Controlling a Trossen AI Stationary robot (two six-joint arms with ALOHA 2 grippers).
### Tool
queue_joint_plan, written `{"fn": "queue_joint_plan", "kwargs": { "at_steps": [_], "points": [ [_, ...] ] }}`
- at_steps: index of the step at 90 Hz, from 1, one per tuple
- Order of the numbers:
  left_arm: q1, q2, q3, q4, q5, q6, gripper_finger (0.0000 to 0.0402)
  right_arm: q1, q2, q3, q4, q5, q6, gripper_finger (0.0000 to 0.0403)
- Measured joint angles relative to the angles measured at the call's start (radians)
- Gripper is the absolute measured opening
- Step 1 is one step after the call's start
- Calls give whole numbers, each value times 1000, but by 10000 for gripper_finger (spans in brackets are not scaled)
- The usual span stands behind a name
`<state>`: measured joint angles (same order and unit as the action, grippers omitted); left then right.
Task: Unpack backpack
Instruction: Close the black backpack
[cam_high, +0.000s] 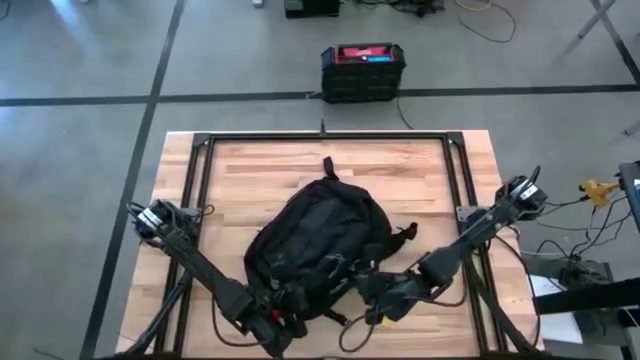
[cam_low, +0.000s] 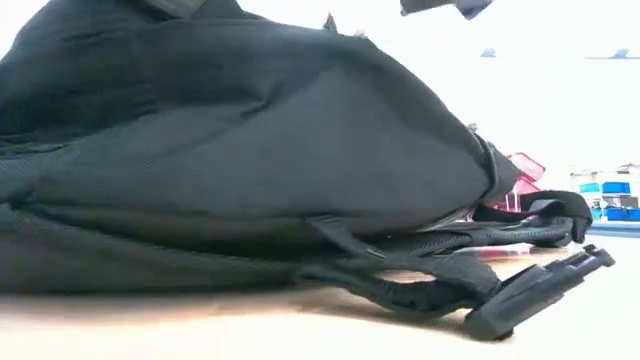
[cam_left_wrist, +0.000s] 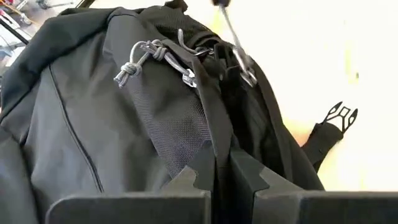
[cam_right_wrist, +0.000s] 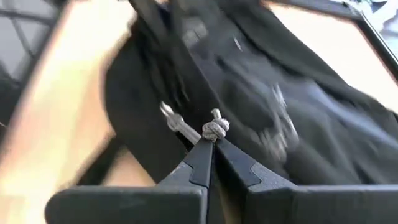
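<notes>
The black backpack (cam_high: 320, 240) lies on its side in the middle of the wooden table, its straps trailing toward the near and right edges. My left gripper (cam_high: 275, 318) is at the backpack's near left end, shut on black fabric (cam_left_wrist: 216, 171). My right gripper (cam_high: 362, 285) is at its near right side, shut on a zip pull with a knotted grey cord (cam_right_wrist: 214, 129). Another grey-corded zip pull (cam_left_wrist: 134, 65) rests loose on the backpack's upper face. In the low view the backpack (cam_low: 250, 150) fills most of the picture. My left gripper pinches a raised fold or seam of the backpack's fabric (cam_left_wrist: 214, 146) between its two fingers, which lie along the fold. The backpack stays lying on the table. One layer or several, I cannot tell. My right gripper pinches the zip pull's grey cord just below its knot (cam_right_wrist: 216, 130), at the fingers' free ends. The knot stands just past the fingertips and the metal slider (cam_right_wrist: 171, 118) sits beside it on the backpack. The backpack rests on the table.
A rigid black box with a red top (cam_high: 362, 70) stands on the floor beyond the far edge. A black metal frame (cam_high: 320, 137) borders the table. A strap with a plastic buckle (cam_low: 530, 295) lies on the wood. Bare wood (cam_high: 260, 165) shows at the far side.
</notes>
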<state>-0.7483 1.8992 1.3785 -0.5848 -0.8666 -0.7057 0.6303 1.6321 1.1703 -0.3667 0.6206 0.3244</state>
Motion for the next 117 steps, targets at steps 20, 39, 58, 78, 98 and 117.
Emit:
{"fn": "queue_joint_plan", "kwargs": {
  "at_steps": [20,39,58,78,98,117],
  "points": [
    [-6,0,0,-10,5,-6,3,5,-68,-97,-226,112,173,0],
    [-23,-8,0,-41,23,9,3,-33,-201,-198,-459,251,345,1],
    [0,-16,0,-44,16,18,3,-46,-307,-283,-163,172,198,0],
    [16,-19,0,-23,14,41,3,-66,-218,-378,446,-200,-88,60],
    [16,-20,0,1,43,43,3,-102,-61,-313,471,-207,-343,152],
    [16,-20,0,7,45,41,3,-134,76,-141,264,-178,-474,155]
  ]
}}
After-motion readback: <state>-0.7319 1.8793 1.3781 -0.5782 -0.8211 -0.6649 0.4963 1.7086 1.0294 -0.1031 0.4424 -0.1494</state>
